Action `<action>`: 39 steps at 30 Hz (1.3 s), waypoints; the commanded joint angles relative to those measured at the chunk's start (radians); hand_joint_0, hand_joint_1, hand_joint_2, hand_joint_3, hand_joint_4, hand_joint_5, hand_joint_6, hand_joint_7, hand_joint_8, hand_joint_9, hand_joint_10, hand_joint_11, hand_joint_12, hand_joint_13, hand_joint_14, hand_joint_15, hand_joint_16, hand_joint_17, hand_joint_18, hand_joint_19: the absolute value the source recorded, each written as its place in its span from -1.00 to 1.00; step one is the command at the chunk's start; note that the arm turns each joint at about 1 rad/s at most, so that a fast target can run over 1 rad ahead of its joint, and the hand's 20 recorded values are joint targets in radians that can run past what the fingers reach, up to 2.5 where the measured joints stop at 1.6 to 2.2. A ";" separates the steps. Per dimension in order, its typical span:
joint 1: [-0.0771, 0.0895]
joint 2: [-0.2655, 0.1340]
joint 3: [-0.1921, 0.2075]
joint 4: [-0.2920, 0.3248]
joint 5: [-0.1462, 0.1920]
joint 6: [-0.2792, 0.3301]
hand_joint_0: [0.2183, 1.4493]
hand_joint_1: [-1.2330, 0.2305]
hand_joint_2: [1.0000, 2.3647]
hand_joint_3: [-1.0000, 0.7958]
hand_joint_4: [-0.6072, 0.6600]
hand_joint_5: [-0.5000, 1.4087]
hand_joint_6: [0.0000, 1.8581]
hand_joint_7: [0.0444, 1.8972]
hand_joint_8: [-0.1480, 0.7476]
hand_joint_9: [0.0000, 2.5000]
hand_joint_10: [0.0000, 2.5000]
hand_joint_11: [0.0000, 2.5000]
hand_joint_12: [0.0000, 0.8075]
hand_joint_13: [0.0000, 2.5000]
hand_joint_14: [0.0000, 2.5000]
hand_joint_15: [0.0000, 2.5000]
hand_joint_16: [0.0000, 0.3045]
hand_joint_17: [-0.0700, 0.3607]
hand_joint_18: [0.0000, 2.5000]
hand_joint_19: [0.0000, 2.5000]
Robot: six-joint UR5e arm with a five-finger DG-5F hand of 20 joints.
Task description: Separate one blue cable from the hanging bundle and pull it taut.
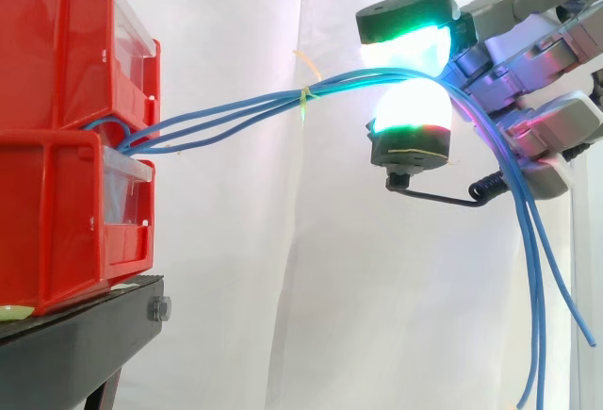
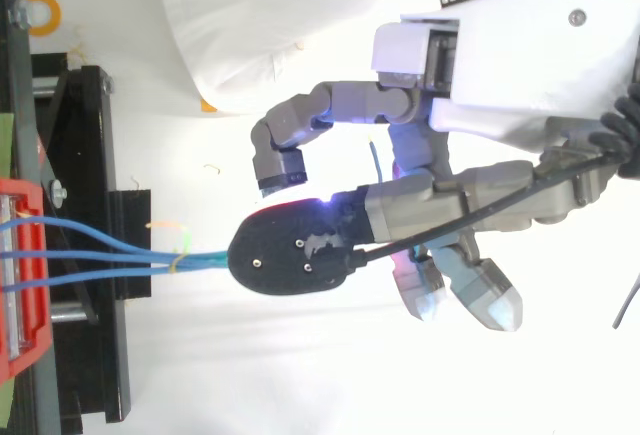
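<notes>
A bundle of blue cables [image 1: 226, 110] runs from between the two stacked red bins [image 1: 57, 52] out to the right, bound by a yellow-green tie [image 1: 304, 96]. Past the tie the strands pass between two glowing pads [image 1: 411, 108] of my hand [image 1: 528, 52], which pinch them from above and below. Behind the pads the cables drape over the hand and their loose ends [image 1: 539, 287] hang down at the right. From above, the cables [image 2: 100, 250] leave the red bin [image 2: 20, 255], meet the tie [image 2: 180, 252] and vanish under the black back of one fingertip [image 2: 295, 250] of the hand [image 2: 450, 205].
The bins stand on a black stand [image 1: 85, 335] at the left edge, seen from above as a black frame [image 2: 90, 155]. A white curtain [image 1: 283, 240] hangs behind. Another finger [image 2: 290, 145] curls apart from the cables, holding nothing.
</notes>
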 commanded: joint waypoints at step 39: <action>0.004 0.000 -0.050 0.051 0.005 0.030 -0.23 -0.13 -0.97 -0.08 0.48 -0.35 -0.46 0.53 -0.24 0.59 -0.98 -0.60 -0.27 0.17 -0.98 -0.53 -0.58 0.00 -0.04 -0.55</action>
